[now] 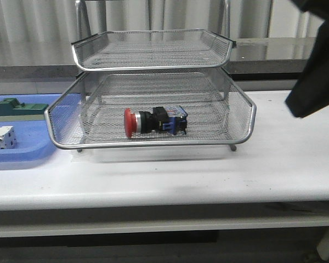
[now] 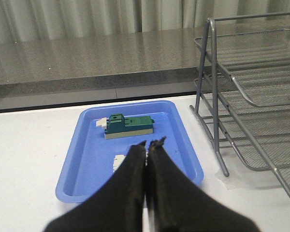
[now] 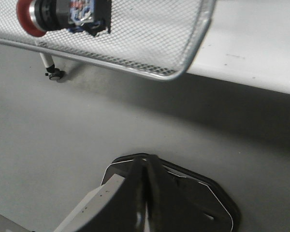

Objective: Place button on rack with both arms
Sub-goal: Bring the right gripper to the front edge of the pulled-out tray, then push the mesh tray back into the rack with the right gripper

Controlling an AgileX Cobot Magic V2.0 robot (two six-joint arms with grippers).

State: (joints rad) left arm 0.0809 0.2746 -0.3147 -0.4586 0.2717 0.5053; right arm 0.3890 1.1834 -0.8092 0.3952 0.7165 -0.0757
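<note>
Lying on its side in the lower visible tier of the silver wire-mesh rack [image 1: 153, 82], the push-button switch with red mushroom head, black cylindrical body and blue rear block [image 1: 155, 121] rests on the mesh floor near the tray's front rim, its red head pointing toward the blue tray side. No gripper touches it.

The left gripper [image 2: 148, 145] has its black fingers pressed together with nothing between them. Just beyond its tips lies the flat blue plastic tray [image 2: 87, 159], holding a green rectangular block [image 2: 128, 126] ahead of the jaws and a white boxy component [image 2: 118, 162] partly hidden behind the fingers. The rack's frame stands off to one side of these jaws, apart from them.

The right gripper [image 3: 144, 166] is likewise closed and empty, its jaws together. The button [image 3: 63, 13] sits well ahead of these jaws, lying on the mesh, with the white tabletop [image 3: 251, 43] beside it.
</note>
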